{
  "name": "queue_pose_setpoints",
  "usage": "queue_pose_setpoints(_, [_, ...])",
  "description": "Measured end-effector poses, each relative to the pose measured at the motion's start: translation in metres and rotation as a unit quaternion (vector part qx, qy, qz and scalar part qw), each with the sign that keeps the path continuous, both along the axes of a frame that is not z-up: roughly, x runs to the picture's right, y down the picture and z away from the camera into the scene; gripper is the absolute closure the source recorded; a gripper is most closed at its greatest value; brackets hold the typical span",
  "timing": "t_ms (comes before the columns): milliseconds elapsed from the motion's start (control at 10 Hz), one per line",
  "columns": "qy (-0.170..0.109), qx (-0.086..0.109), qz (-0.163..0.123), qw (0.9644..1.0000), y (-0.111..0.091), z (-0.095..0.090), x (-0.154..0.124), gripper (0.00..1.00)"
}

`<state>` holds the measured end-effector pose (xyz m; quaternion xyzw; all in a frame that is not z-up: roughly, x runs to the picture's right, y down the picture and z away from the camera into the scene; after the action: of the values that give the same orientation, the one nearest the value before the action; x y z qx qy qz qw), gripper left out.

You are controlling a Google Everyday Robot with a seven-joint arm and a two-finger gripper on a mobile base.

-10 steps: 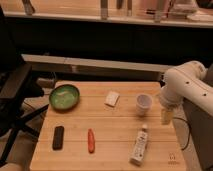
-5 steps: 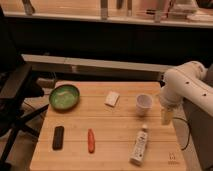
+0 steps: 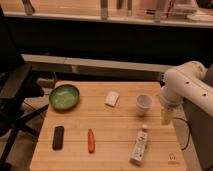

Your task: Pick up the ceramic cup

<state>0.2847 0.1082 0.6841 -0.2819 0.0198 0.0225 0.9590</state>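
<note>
Hanging straight down off the bent white arm (image 3: 189, 84), gripper (image 3: 166, 116) sits w/ ceramic cup (image 3: 144, 104) just beside it, bowl (image 3: 64, 96) side, apart. Open or closed: can't tell.

White, rounded robot arm (image 3: 187, 85) in smooth, glossy shells.
Its thick segments are bulbous and cream-white, with a few small dark dots on the casing. A grey body panel (image 3: 202, 132) shows behind it. The narrow, paler pincer (image 3: 166, 115) ends the arm at the right edge of the surface (image 3: 110, 132).
</note>
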Motion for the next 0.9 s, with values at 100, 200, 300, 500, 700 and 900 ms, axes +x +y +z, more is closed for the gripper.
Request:
queue_pose_setpoints(100, [0.0,0.0,0.0,1.0,0.0,0.0,0.0,0.2])
queue_pose_setpoints(200, [-0.004,0.001,-0.006,1.0,-0.001,0.001,-0.001,0.2])
queue_pose_setpoints(300, [-0.017,0.002,-0.023,0.9996,-0.005,0.007,-0.009,0.2])
queue_pose_setpoints(500, [-0.031,0.005,-0.046,0.9984,-0.01,0.014,-0.018,0.2])
queue_pose_setpoints(700, [-0.031,0.007,-0.046,0.9984,-0.009,0.014,-0.017,0.2])
queue_pose_setpoints(900, [-0.046,0.007,-0.062,0.997,-0.007,0.023,-0.019,0.2])
